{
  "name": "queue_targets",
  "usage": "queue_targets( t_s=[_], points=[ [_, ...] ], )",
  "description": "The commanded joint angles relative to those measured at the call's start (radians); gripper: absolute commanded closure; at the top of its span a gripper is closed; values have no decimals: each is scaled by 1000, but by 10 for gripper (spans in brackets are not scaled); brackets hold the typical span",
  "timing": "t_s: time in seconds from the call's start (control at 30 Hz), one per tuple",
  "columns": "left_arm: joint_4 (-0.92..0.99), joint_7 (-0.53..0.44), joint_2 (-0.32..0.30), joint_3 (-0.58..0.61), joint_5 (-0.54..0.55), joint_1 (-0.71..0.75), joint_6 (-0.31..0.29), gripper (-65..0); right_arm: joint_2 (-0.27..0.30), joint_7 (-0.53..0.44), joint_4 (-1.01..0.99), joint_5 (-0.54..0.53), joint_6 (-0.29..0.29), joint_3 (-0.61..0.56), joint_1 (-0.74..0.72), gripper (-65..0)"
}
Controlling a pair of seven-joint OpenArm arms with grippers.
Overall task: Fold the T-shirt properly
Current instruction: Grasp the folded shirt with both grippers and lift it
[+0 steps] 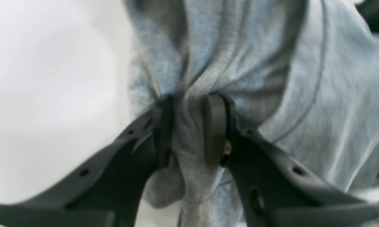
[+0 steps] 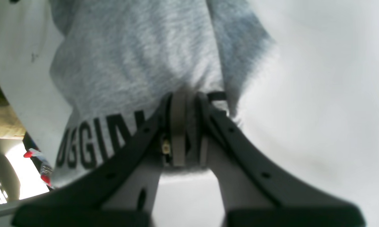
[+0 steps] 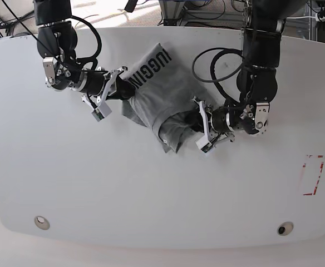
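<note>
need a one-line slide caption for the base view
Two arms over a white table, left tool and right tool each pinching opposite sides of a bunched grey T-shirt with black lettering.

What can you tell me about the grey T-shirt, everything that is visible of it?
The heather-grey cotton-looking T-shirt lies bunched and wrinkled on the white table, not flat. Large black letters run along one edge, only partly readable. Seams and stitched hems show in the left wrist view. The left gripper has its jaws closed on a thick bundle of folds; the right gripper has its jaws closed on a thin edge near the letters.
</note>
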State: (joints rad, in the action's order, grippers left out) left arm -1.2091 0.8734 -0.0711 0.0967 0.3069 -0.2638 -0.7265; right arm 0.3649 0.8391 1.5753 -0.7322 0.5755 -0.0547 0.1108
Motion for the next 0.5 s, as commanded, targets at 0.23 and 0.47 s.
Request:
queue_targets(
  t_s=[0.23, 0.47],
  points=[
    [-13, 63, -12, -10, -65, -165, 28, -164, -168, -2, 26, 1, -1, -12, 23, -51],
    [-254, 152, -86, -79, -64, -157, 28, -163, -189, -5, 23, 3, -128, -202, -47, -51]
  ],
)
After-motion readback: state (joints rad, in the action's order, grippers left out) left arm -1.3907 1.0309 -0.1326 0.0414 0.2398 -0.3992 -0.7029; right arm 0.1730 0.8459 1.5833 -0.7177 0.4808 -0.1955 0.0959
